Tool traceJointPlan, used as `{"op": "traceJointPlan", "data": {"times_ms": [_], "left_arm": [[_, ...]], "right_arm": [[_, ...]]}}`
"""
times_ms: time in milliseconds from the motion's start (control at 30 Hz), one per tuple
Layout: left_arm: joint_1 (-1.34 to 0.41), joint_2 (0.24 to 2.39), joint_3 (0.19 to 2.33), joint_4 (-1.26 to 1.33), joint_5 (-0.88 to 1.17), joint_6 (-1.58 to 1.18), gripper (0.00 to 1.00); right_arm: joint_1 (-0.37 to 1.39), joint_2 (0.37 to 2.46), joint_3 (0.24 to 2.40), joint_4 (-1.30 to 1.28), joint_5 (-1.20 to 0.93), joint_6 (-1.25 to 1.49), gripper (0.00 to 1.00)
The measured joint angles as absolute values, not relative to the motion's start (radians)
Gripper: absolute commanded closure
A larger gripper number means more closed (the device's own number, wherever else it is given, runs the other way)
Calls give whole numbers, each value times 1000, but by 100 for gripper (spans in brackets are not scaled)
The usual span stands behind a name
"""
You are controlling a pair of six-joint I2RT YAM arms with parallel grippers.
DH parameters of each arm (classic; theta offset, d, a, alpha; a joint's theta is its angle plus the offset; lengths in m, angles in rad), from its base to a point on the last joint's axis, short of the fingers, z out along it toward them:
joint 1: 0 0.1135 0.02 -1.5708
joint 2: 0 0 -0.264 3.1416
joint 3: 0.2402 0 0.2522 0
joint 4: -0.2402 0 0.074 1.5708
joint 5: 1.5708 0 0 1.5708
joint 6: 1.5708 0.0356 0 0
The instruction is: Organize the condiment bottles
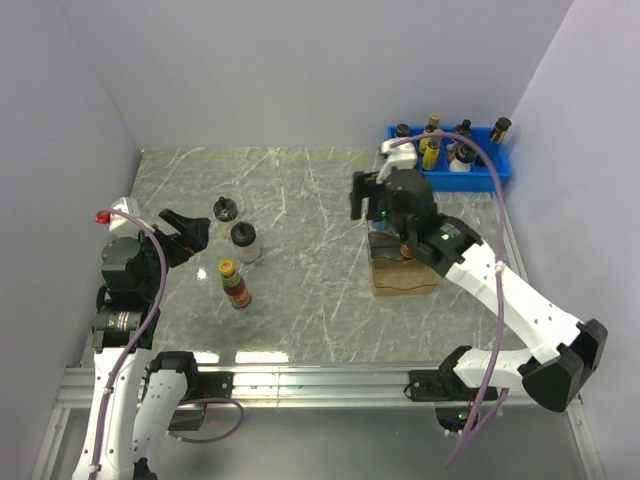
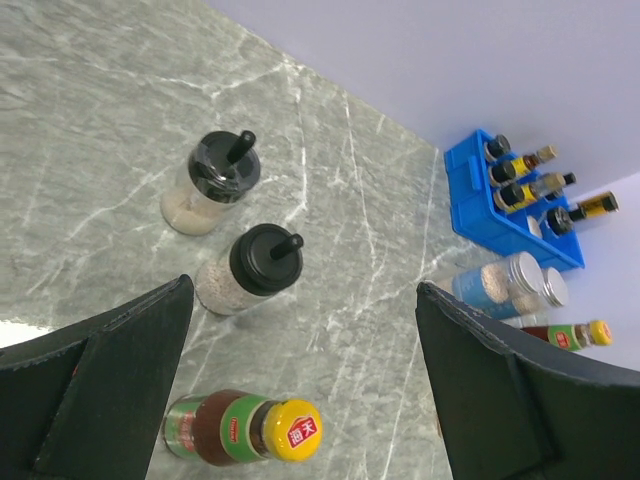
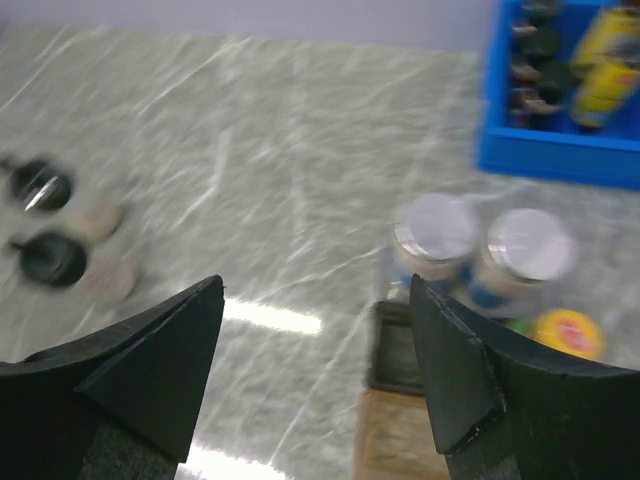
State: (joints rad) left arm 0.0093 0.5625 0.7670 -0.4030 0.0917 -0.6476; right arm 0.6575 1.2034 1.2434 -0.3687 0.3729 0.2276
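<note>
Two black-capped little bottles [image 1: 225, 210] [image 1: 245, 242] and a brown sauce bottle with a yellow cap [image 1: 235, 283] stand on the left of the table. My left gripper [image 1: 195, 235] is open and empty just left of them. In the left wrist view [image 2: 302, 300] the sauce bottle [image 2: 245, 430] sits between its jaws. My right gripper [image 1: 368, 195] is open and empty over the table's middle. Its blurred wrist view [image 3: 315, 300] shows two silver-lidded jars [image 3: 435, 235] [image 3: 525, 250] and a second yellow cap [image 3: 565, 332] by a wooden stand [image 3: 410, 440]. My right arm hides these in the top view.
A blue bin [image 1: 450, 150] crowded with dark and yellow bottles stands at the back right corner. The wooden stand [image 1: 403, 268] lies right of centre. Walls close in the left, back and right sides. A metal rail runs along the near edge.
</note>
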Motion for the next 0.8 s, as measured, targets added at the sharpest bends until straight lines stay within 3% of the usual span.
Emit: {"op": "traceJointPlan", "data": {"times_ms": [200, 433, 800], "left_arm": [[9, 543, 769, -428, 27, -651, 1], [9, 517, 792, -503, -130, -688, 1], [9, 506, 814, -575, -262, -724, 1]], "right_arm": [[817, 1315, 1241, -299, 143, 191, 19], [1058, 1600, 1387, -248, -37, 157, 18], [1208, 1851, 1647, -266, 18, 116, 18]]}}
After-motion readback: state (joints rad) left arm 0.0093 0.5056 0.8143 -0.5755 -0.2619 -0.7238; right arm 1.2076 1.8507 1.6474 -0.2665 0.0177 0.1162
